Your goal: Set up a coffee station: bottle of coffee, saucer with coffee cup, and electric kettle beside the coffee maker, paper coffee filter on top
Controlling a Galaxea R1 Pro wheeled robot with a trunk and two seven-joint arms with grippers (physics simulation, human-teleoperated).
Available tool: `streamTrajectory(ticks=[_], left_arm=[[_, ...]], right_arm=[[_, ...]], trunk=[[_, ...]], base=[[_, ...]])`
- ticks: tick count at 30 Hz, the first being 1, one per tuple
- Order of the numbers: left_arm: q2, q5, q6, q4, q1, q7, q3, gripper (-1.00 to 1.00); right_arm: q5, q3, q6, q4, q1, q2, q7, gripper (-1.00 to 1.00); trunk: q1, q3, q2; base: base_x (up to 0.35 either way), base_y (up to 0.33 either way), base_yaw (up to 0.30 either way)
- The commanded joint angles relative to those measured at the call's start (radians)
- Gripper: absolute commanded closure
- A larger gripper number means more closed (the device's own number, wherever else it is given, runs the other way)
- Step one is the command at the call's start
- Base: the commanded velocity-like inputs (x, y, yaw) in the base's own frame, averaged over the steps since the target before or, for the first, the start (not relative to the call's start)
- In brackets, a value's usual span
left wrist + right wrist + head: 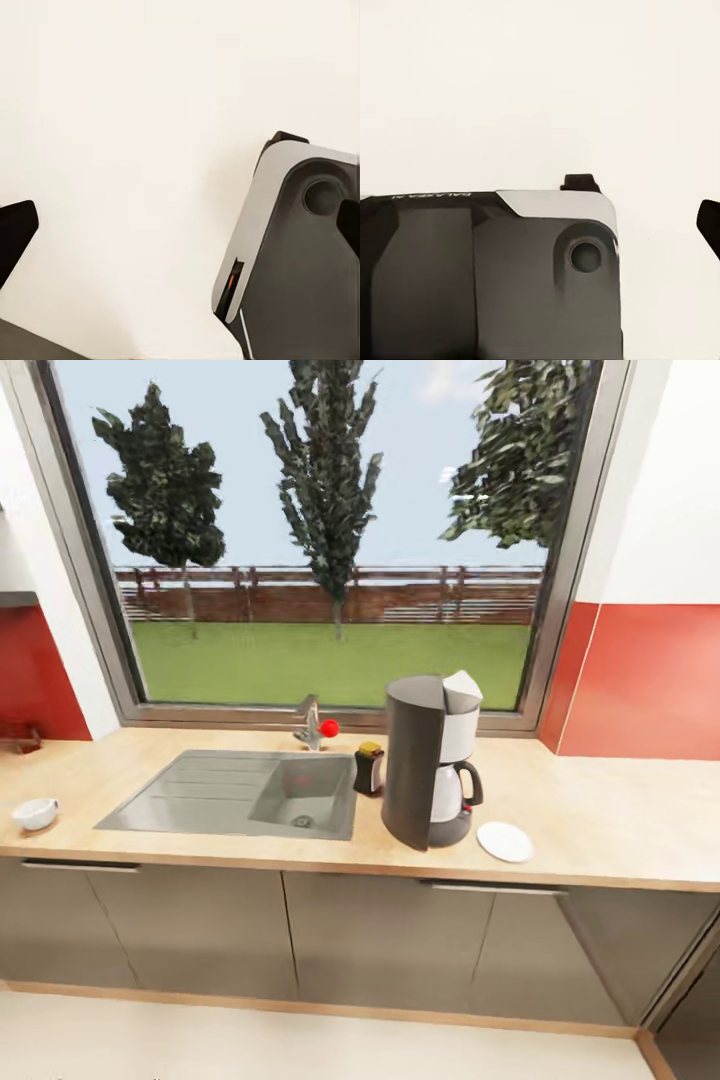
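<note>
The coffee maker [430, 762] stands on the kitchen countertop [610, 810], just right of the sink. The paper coffee filter [462, 686] rests on its top. The bottle of coffee [369, 767] stands close by on its left, at the sink's corner. The saucer [504, 841] lies bare to its right, near the front edge. Far to the left, the coffee cup [35, 813] sits alone on the counter. The electric kettle is out of view. My left gripper [184, 225] and right gripper [540, 225] hang open over pale floor beside my base, holding nothing.
A steel sink [200, 795] with a drainer is set into the counter, its faucet [312, 725] carrying a red knob. A large window runs behind it. Grey cabinet fronts [380, 940] fill the space below. My grey base [300, 262] shows in both wrist views.
</note>
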Motion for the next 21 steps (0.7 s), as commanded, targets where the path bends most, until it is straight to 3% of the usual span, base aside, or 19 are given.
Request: streamTrajectory(ticks=[1, 21], left_arm=[[-0.001, 0.011, -0.004, 0.003, -0.001, -0.008, -0.006, -1.00], [-0.003, 0.011, -0.008, 0.003, -0.001, -0.008, -0.006, -1.00]], right_arm=[[-0.009, 0.009, 0.000, 0.000, 0.000, 0.000, -0.004, -1.00], [-0.008, 0.009, -0.001, 0.000, 0.001, 0.000, -0.009, -1.00]], trunk=[[0.000, 0.000, -0.001], [0.000, 0.008, -0.001]], base=[[0.035, 0.338, 0.176], [0.114, 0.325, 0.257]])
